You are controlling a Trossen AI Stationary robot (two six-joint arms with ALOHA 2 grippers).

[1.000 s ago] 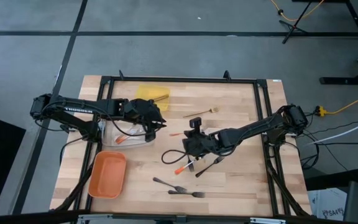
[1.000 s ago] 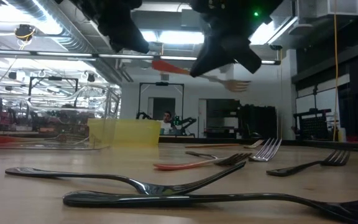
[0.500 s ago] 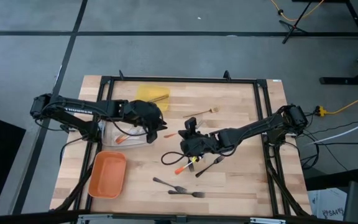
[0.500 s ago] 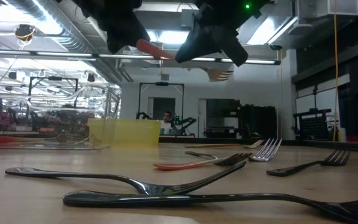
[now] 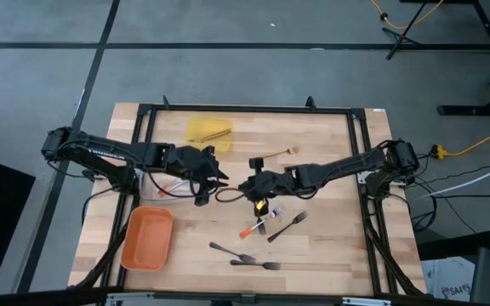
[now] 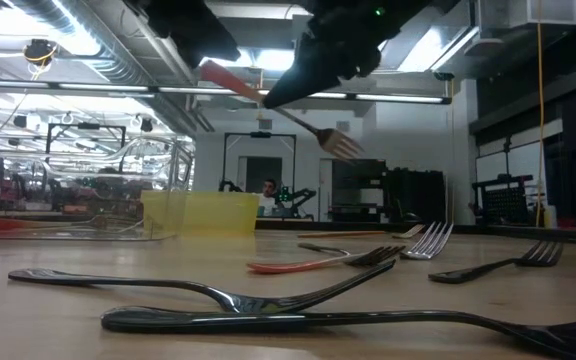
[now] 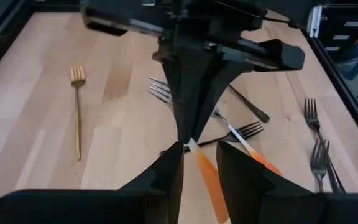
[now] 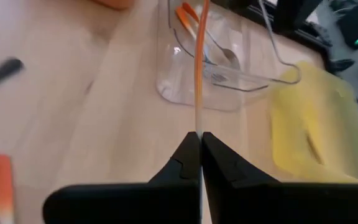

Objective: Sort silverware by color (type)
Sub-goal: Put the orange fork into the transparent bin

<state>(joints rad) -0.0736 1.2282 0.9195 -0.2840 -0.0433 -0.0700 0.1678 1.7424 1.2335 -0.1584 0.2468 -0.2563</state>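
Observation:
My right gripper (image 5: 247, 186) is shut on a silver fork with an orange handle (image 6: 298, 112), held in the air over the table's middle. My left gripper (image 5: 211, 177) is open. Its fingers (image 7: 173, 167) stand on either side of the fork's orange handle (image 7: 202, 171). More orange-handled silverware lies in the clear tray (image 5: 170, 189). Gold silverware lies in the yellow tray (image 5: 207, 129). One gold fork (image 5: 276, 154) lies on the table. An orange-handled utensil (image 5: 253, 228) and dark forks (image 5: 238, 255) lie toward the near edge. My right gripper pinches the fork's thin shaft (image 8: 198, 127) between its two fingertips, just where the silver meets the orange handle. The fingers slant down from the table's right. The fork is lifted clear and tilted, with the orange end (image 6: 220, 73) higher and the tines (image 6: 340, 142) lower. My left gripper has the orange handle between its open fingers; I cannot tell whether they touch it.
An orange tray (image 5: 147, 239) sits at the near left. A dark fork (image 5: 287, 225) and a dark utensil (image 5: 226, 195) lie under and beside the two grippers. Bare wood shows at the far right of the table (image 5: 330, 136).
My right gripper has carried the fork toward the table's left and far side, up to my left gripper. The fork has tipped from nearly level to tines-down, and its orange end now lies between my left fingers. My left gripper has shifted slightly toward the near edge.

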